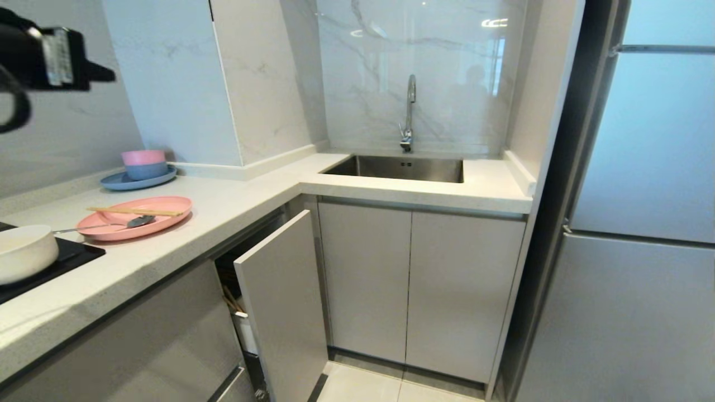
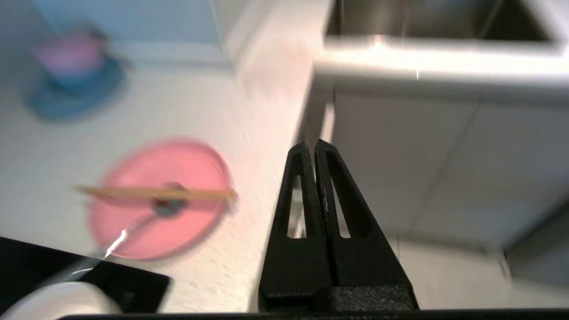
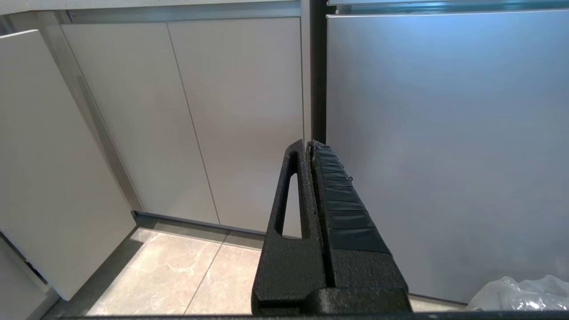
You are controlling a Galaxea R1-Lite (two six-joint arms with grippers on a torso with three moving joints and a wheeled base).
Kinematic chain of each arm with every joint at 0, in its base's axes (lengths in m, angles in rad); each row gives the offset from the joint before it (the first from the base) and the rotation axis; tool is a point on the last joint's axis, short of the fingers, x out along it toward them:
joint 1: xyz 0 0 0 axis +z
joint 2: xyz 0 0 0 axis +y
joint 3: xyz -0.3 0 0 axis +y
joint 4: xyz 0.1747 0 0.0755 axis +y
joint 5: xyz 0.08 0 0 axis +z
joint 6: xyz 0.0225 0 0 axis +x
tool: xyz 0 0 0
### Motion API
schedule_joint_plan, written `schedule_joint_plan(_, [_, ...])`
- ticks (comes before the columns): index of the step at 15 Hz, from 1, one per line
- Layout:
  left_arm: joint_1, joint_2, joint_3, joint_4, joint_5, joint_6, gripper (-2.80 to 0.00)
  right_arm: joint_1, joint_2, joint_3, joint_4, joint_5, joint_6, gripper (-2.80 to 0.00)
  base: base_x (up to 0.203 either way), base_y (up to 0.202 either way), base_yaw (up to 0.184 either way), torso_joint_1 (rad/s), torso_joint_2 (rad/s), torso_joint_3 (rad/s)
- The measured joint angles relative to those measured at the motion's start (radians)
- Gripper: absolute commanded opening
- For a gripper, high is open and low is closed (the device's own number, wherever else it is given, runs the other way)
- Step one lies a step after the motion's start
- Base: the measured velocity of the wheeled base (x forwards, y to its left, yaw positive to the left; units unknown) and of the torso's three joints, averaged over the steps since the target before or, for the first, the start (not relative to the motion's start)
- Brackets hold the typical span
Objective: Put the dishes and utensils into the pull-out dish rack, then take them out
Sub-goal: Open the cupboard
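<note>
Loading not begun: bowl (image 1: pixel 22 251), chopsticks (image 1: pixel 134 211) and spoon (image 1: pixel 120 224) remain on desk (image 1: pixel 234 206) at frame left, rack (image 1: pixel 246 329) partly out, both grippers' fingers closed, empty.

sink (image 1: pixel 410 168): brushed steel | chopsticks (image 1: pixel 136 211): pale wood | wall (image 1: pixel 435 67): glossy marble | counter (image 1: pixel 234 206): speckled stone

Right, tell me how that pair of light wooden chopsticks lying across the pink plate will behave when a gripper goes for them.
The pair of light wooden chopsticks looks thin and stiff, probably light. They bridge the round pink plate rim to rim, so a nudge could roll them or slide them off. Resting as two loose sticks, they may split apart unless pinched together.
</note>
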Motion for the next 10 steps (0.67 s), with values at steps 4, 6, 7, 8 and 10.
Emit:
schedule_joint_plan(4, [-0.010,0.228,-0.057,0.101,-0.033,0.009,-2.80,0.000,0.000,0.000,0.000,0.000,0.000,-2.80,0.000,0.000,0.000,0.000,0.00,0.000])
schedule_joint_plan(6, [-0.019,0.300,-0.061,0.111,-0.035,0.009,-2.80,0.000,0.000,0.000,0.000,0.000,0.000,-2.80,0.000,0.000,0.000,0.000,0.00,0.000])
schedule_joint_plan(7, [-0.026,0.332,-0.061,0.113,-0.035,0.009,-2.80,0.000,0.000,0.000,0.000,0.000,0.000,-2.80,0.000,0.000,0.000,0.000,0.00,0.000])
schedule_joint_plan(8, [-0.034,0.361,-0.062,0.114,-0.033,0.009,-2.80,0.000,0.000,0.000,0.000,0.000,0.000,-2.80,0.000,0.000,0.000,0.000,0.00,0.000])
schedule_joint_plan(10, [-0.049,0.416,-0.062,0.115,-0.028,0.010,-2.80,0.000,0.000,0.000,0.000,0.000,0.000,-2.80,0.000,0.000,0.000,0.000,0.00,0.000])
